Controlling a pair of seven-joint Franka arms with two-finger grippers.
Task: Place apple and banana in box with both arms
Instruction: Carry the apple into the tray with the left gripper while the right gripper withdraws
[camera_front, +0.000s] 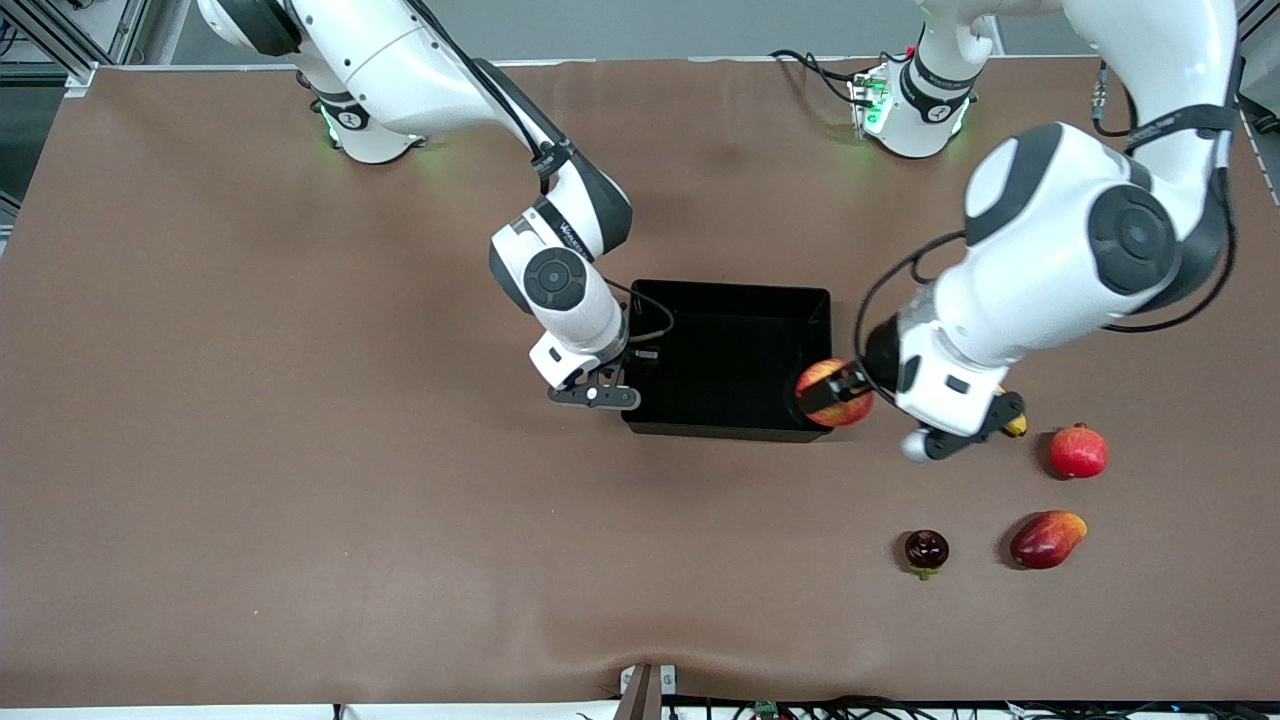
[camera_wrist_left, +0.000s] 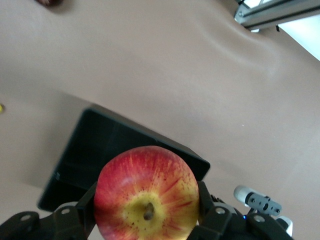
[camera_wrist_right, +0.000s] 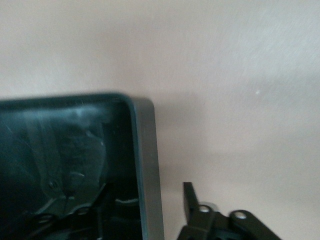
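Note:
The apple (camera_front: 824, 379), red with yellow patches, is held by my left gripper (camera_front: 842, 394), which is shut on it over the corner of the black box (camera_front: 730, 290) toward the left arm's end. In the left wrist view the apple (camera_wrist_left: 145, 185) fills the space between the fingers (camera_wrist_left: 202, 196), with the box (camera_wrist_left: 100, 145) below. Only a yellow tip of the banana (camera_front: 1015, 426) shows under the left hand. My right gripper (camera_front: 608, 388) is low at the box wall at the right arm's end, open. One finger (camera_wrist_right: 189, 196) is outside the wall (camera_wrist_right: 148, 165).
A uniformly red round fruit with a crown (camera_front: 1078, 452), an oblong red-yellow fruit (camera_front: 1047, 539) and a small dark fruit (camera_front: 926, 550) lie on the brown table toward the left arm's end, nearer the front camera than the box.

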